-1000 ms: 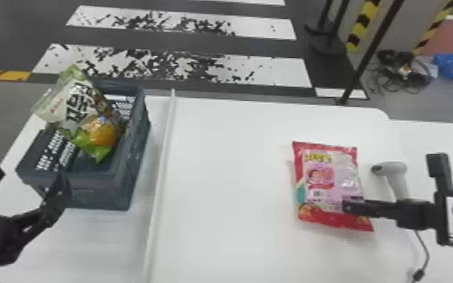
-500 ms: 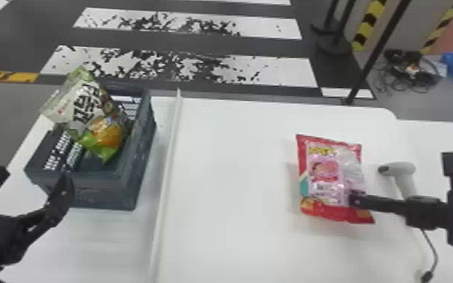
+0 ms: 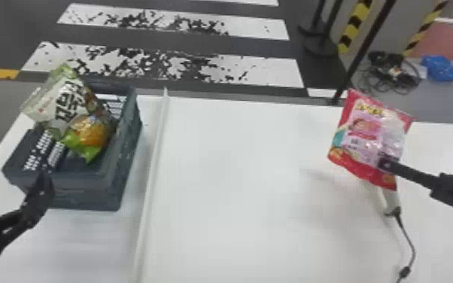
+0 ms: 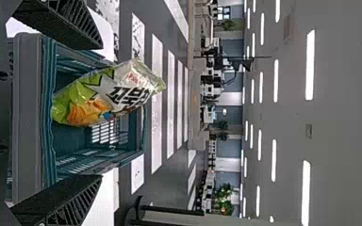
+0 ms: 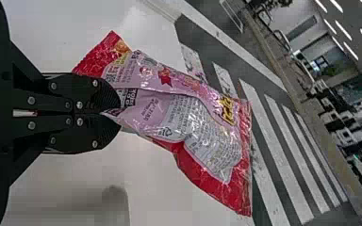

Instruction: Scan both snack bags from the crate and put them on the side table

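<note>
White counter [image 3: 229, 195], one, bearing at left a dark blue-grey crate [image 3: 82, 193]. Snack bags, two: one green and white [image 3: 69, 103], leaning in the crate with its top above the rim; one red and pink [image 3: 363, 139], raised over the counter's right side, gripped near its lower end by the closed right pincer [image 3: 383, 162]. Left pincer [image 3: 12, 177], wide open, empty, at the crate's near side; pale scanner [image 3: 390, 199], corded, partly hidden behind the red and pink bag.

Large indoor lab or test hall, as seen from my own cameras. I note a painted crosswalk [image 3: 271, 71], hazard striping [image 3: 353, 23], rows of ceiling lights [image 4: 310, 66], leafy plants [image 4: 224, 193] and distant white furniture [image 5: 344, 136].
</note>
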You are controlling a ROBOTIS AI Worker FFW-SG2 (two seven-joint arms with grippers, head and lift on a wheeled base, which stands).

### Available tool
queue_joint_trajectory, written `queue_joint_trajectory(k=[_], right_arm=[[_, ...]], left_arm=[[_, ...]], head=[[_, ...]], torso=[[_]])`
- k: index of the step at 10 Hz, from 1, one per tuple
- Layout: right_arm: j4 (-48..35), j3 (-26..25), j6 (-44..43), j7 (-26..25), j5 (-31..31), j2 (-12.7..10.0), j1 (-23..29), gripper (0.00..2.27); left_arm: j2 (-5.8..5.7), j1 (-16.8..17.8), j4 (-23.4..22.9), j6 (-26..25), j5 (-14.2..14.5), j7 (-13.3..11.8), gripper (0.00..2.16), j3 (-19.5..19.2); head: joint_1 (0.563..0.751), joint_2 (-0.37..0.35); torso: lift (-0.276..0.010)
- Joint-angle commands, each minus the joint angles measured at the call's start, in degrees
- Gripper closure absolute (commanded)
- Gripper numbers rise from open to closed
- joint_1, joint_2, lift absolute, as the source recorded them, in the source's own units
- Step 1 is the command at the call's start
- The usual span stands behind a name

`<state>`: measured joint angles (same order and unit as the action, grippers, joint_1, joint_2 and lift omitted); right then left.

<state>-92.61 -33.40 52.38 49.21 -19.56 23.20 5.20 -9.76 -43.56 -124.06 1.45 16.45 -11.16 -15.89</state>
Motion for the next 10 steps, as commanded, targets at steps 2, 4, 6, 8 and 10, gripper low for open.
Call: queue_joint_trajectory(k=[2, 4, 6, 8, 10], right_arm=[[5.5, -4.7, 0.7, -14.1, -0.7, 0.7, -3.0, 2.26], [10.0, -7.4, -4.3, -29.4, -6.1, 0.5, -3.3, 2.26], [13.9, -7.4, -12.7, -39.9, -6.7, 0.3, -3.4, 2.26], [19.5, -6.8, -17.6, -41.7, -6.7, 0.8, -5.0, 1.44], [20.6, -4.9, -24.1, -46.3, -6.3, 0.3, -4.7, 0.0]], left_arm=[[0.0, 0.5, 0.6, 0.0, 0.1, 0.0, 0.01, 0.0], [0.09, 0.9, 1.0, 0.0, 0.2, 0.0, 0.01, 0.0], [0.09, 1.2, 1.5, 0.0, 0.2, 0.0, 0.01, 0.0], [-0.09, 1.5, 1.6, -0.2, 0.2, 0.0, 0.01, 0.0], [-0.17, 1.6, 1.4, -0.2, 0.4, 0.0, 0.01, -0.1]], head=[[0.695, -0.196], [0.695, -0.315], [0.695, -0.35], [0.695, -0.35], [0.695, -0.35]], torso=[[-0.087], [-0.087], [-0.087], [-0.087], [-0.087]])
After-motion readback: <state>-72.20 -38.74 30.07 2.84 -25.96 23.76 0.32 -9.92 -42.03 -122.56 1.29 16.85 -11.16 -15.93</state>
